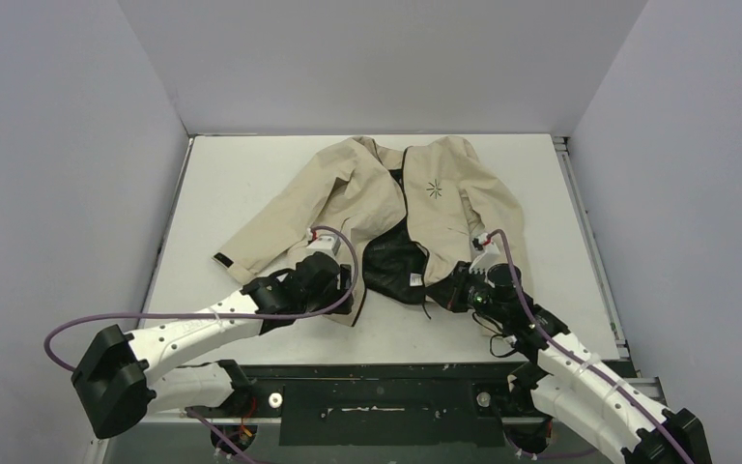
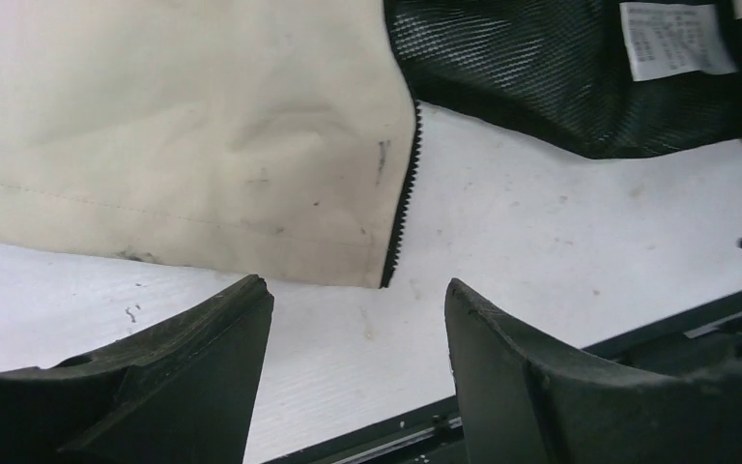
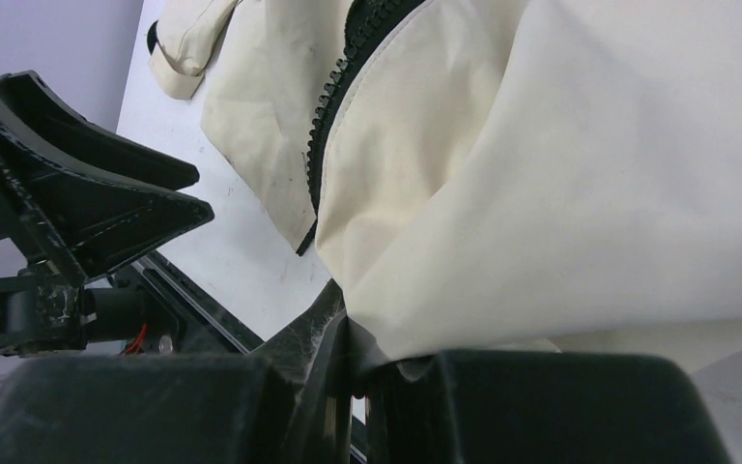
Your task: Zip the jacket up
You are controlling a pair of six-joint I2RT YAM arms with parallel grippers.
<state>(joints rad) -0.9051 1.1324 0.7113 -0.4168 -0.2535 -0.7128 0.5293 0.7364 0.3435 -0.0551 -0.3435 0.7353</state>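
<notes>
The beige jacket (image 1: 415, 198) lies flat on the white table, collar at the far side. Its lower front gapes and shows the dark mesh lining (image 1: 394, 263). My left gripper (image 2: 357, 290) is open, with bare table between its fingers. It sits just short of the left panel's bottom corner, where the dark zipper teeth (image 2: 404, 208) end. In the top view my left gripper (image 1: 340, 292) is at that hem. My right gripper (image 3: 367, 338) is shut on the jacket's right panel (image 3: 580, 193) at the hem. In the top view my right gripper (image 1: 456, 290) is at the lower right front.
The table's dark front rail (image 1: 386, 372) runs on the near side of both grippers. A white care label (image 2: 676, 39) is sewn on the lining. The left sleeve (image 1: 261, 237) stretches toward the table's left edge. Grey walls close in on three sides.
</notes>
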